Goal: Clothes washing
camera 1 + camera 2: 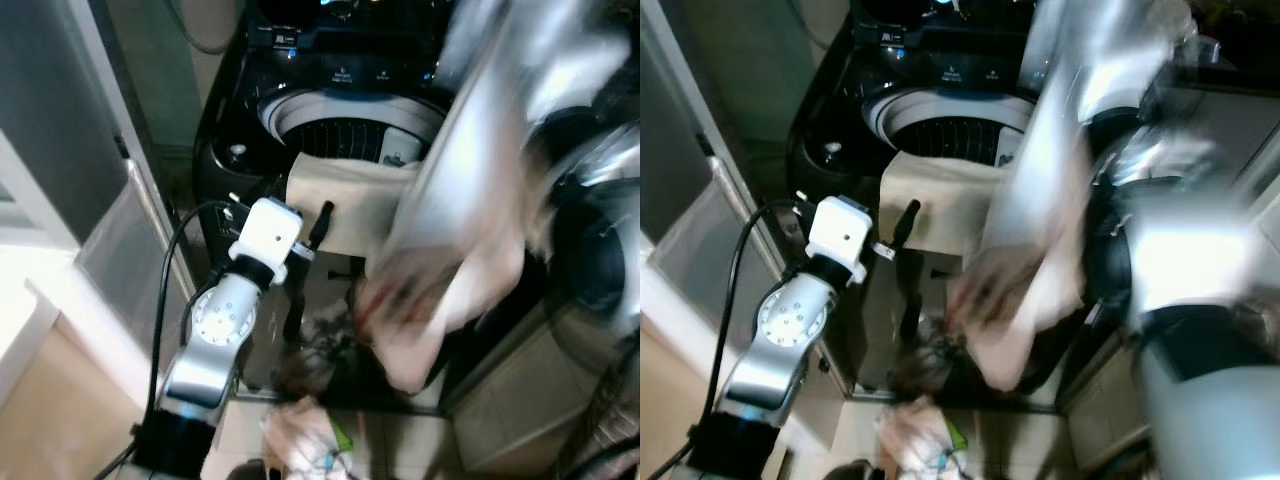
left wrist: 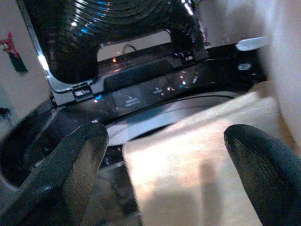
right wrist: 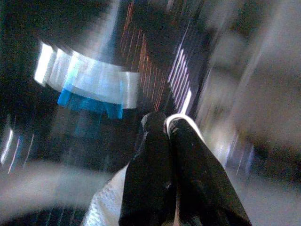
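Two grippers load the washer [image 1: 350,125]: right gripper [image 3: 165,123] pinches a white garment [image 1: 450,250], left gripper [image 2: 174,160] gapes near beige cloth [image 2: 197,174]; next, lowering into the drum

A beige cloth [image 1: 345,205] drapes over the front rim of the open black top-loading washer [image 1: 225,140].

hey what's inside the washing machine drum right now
The washer drum shows its ribbed wall, and a beige cloth hangs over its front rim. The bottom is hidden by that cloth and the blurred white garment gripped by the right tool.
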{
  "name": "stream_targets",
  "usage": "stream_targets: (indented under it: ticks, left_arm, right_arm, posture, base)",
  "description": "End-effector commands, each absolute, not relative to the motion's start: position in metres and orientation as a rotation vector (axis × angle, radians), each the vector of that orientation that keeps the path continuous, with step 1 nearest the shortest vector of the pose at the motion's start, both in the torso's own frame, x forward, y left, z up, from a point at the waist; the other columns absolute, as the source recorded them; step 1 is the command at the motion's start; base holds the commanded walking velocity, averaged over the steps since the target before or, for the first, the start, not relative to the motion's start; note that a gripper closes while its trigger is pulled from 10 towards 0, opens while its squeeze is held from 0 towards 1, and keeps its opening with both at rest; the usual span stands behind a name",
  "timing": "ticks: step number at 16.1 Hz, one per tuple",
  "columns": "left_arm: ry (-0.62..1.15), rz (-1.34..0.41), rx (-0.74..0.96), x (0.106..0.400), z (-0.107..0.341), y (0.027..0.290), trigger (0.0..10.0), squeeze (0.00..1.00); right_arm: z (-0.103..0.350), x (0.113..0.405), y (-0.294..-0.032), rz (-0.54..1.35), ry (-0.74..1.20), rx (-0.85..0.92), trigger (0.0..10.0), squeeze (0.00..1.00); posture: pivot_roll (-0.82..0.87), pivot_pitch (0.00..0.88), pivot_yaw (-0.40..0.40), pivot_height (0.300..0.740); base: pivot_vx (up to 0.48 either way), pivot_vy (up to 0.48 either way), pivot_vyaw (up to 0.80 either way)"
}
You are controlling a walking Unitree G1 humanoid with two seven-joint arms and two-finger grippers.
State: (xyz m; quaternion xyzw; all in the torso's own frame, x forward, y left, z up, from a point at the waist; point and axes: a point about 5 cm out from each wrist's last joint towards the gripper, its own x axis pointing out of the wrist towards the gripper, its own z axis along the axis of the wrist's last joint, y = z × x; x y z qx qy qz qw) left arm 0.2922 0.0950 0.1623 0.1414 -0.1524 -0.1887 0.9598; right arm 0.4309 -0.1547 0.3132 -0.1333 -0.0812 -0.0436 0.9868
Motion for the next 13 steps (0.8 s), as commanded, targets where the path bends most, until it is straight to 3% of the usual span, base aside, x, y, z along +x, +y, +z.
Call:
stream_targets:
  ticks: [1,2,5,10,13]
  left_arm:
    - [-0.304,-0.380,0.283,0.290,0.161,0.095,10.0,0.00]
    - [-0.299,-0.391,0.282,0.288,0.160,0.095,10.0,0.00]
    - [-0.288,-0.388,0.285,0.288,0.159,0.096,10.0,0.00]
    - [-0.270,-0.370,0.288,0.286,0.158,0.097,10.0,0.00]
    - [-0.261,-0.395,0.271,0.285,0.158,0.095,10.0,0.00]
  right_arm:
    - [0.323,0.431,-0.156,-0.091,-0.176,-0.217,10.0,0.00]
    - [0.287,0.431,-0.152,-0.079,-0.069,-0.160,10.0,0.00]
    - [0.282,0.431,-0.146,-0.058,-0.063,-0.136,10.0,0.00]
    - [0.309,0.428,-0.128,0.151,-0.244,-0.114,10.0,0.00]
    - [0.362,0.415,-0.127,0.395,-0.436,-0.041,10.0,0.00]
  posture:
    - [0.04,0.000,-0.035,0.732]
    - [0.05,0.000,-0.031,0.732]
    - [0.05,0.000,-0.034,0.732]
    - [0.05,0.000,-0.048,0.732]
    - [0.02,0.000,-0.033,0.732]
  base:
    - [0.000,0.000,0.00]
    - [0.000,0.000,0.00]
    - [0.000,0.000,0.00]
    - [0.000,0.000,0.00]
    - [0.000,0.000,0.00]
